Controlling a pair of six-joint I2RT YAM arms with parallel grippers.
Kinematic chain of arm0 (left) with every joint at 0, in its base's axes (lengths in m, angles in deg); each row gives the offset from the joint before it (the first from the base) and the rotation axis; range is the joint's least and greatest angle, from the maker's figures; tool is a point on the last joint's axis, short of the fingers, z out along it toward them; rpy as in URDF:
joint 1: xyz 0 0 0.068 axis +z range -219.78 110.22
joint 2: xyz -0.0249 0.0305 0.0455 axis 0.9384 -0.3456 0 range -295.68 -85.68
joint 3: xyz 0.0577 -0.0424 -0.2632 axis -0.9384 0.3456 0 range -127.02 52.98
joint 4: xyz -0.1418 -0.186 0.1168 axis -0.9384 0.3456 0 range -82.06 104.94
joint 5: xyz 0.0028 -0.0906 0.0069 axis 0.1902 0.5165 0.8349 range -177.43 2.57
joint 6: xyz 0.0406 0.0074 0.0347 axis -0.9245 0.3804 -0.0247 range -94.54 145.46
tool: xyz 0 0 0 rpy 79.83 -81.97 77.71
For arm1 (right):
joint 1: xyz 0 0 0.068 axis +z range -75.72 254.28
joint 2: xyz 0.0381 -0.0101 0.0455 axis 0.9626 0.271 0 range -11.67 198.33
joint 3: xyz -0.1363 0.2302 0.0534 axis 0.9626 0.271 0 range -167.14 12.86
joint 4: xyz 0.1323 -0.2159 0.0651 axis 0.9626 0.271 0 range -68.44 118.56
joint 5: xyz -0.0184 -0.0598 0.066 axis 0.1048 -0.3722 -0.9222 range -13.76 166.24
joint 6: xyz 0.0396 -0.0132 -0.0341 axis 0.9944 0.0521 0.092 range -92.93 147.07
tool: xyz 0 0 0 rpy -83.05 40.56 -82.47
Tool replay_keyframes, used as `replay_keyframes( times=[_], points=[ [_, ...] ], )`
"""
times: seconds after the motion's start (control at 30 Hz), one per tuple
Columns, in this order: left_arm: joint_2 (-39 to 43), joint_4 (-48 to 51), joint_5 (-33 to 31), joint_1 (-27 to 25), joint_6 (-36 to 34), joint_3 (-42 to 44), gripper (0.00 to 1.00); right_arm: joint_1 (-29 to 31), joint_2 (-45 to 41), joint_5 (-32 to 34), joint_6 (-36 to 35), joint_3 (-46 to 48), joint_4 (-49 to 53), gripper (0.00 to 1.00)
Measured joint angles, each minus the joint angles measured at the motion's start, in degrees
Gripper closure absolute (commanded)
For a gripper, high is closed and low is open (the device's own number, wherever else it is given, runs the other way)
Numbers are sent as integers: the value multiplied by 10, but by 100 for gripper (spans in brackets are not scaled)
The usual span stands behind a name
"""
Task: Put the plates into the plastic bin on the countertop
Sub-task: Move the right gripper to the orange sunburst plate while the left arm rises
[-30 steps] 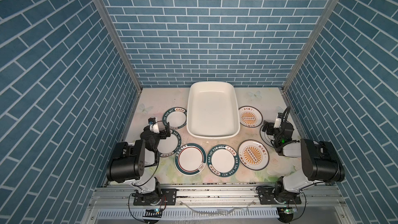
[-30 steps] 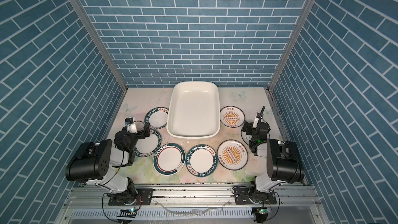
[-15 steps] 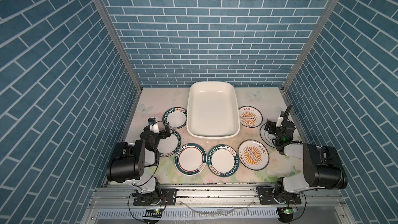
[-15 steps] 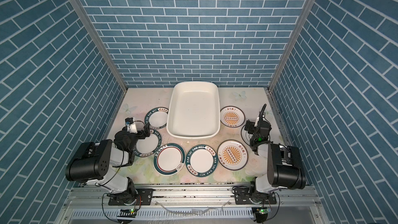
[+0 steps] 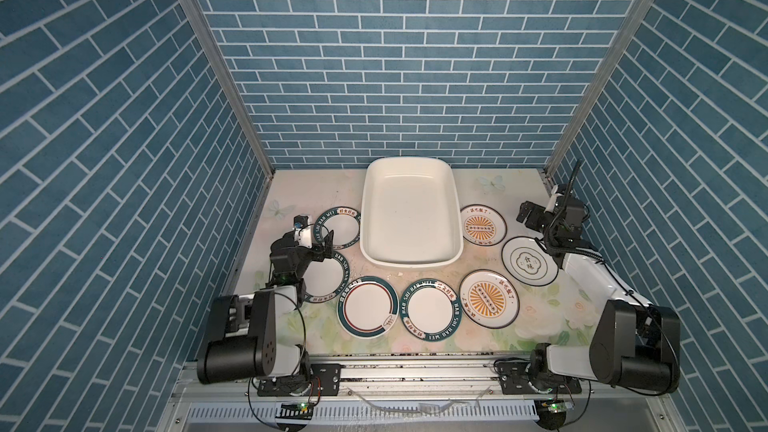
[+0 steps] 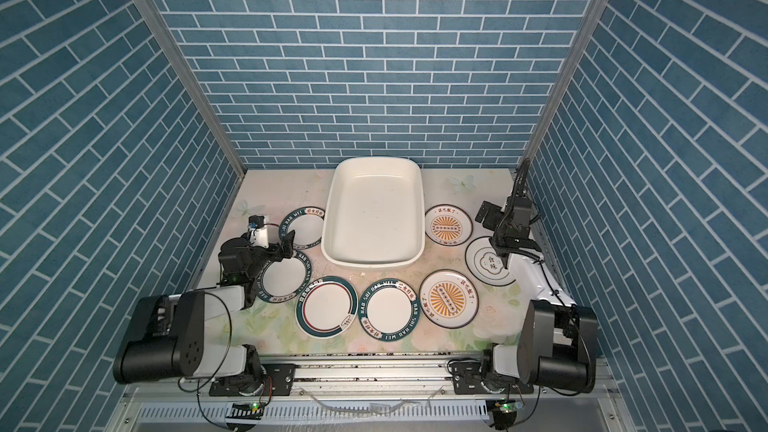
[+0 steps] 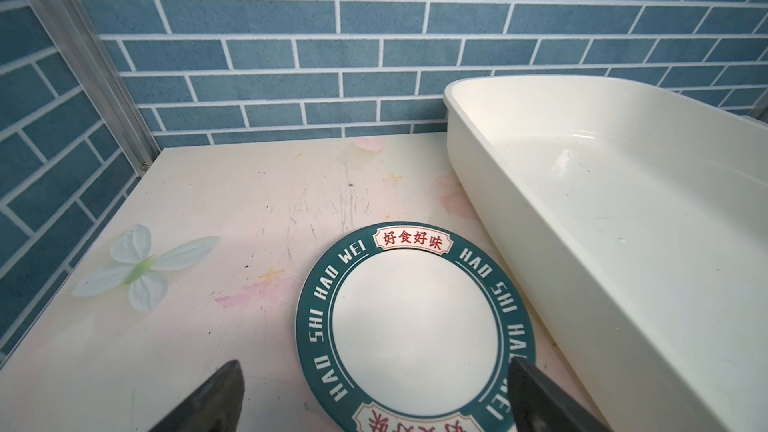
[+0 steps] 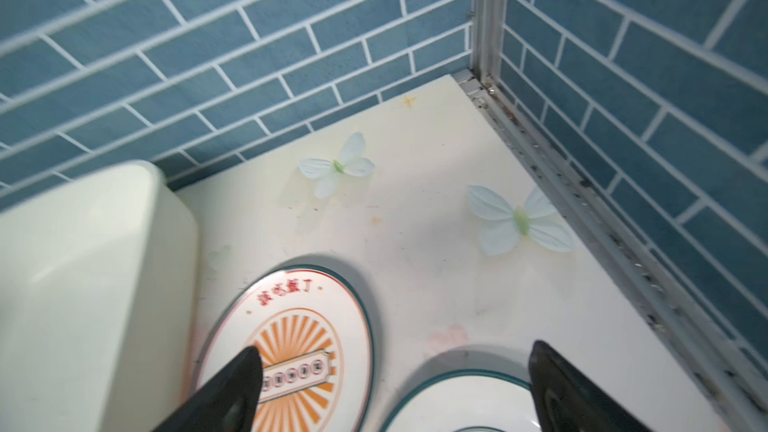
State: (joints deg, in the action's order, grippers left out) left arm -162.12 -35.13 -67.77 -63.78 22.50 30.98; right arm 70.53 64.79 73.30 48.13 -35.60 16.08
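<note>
By floral countertop's [image 5: 332, 189] right edge, my right gripper [image 8: 395, 349] bared a thin-ringed white plate [image 5: 530, 260]. It and left gripper [image 7: 374, 363] gape; white plastic bin [image 5: 409, 218] empty.

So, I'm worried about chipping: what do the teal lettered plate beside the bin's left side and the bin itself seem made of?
Teal lettered plate: smooth matte-to-satin white face, printed rim, thin edge; ceramic or melamine, the look leaves it open. Plastic bin: likely moulded plastic, cream, semi-gloss, with rounded corners, soft highlights and faint scuffs inside.
</note>
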Motion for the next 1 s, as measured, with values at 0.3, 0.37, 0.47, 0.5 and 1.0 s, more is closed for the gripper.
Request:
replay_keyframes(
  times=[0.3,0.37,0.47,0.5,1.0],
  points=[
    [63,346,-4,0,-43,-243,1,-2,43,-169,117,10,-20,1],
    [68,433,-6,0,-56,-277,0,-2,65,-181,130,-7,-3,1],
    [65,542,-11,0,-69,-338,1,-4,81,-200,137,-35,32,1],
    [65,566,-14,0,-69,-353,0,-4,85,-205,137,-44,40,1],
    [0,913,145,-15,-166,-594,0,-21,125,-200,106,-162,142,8]
  ],
)
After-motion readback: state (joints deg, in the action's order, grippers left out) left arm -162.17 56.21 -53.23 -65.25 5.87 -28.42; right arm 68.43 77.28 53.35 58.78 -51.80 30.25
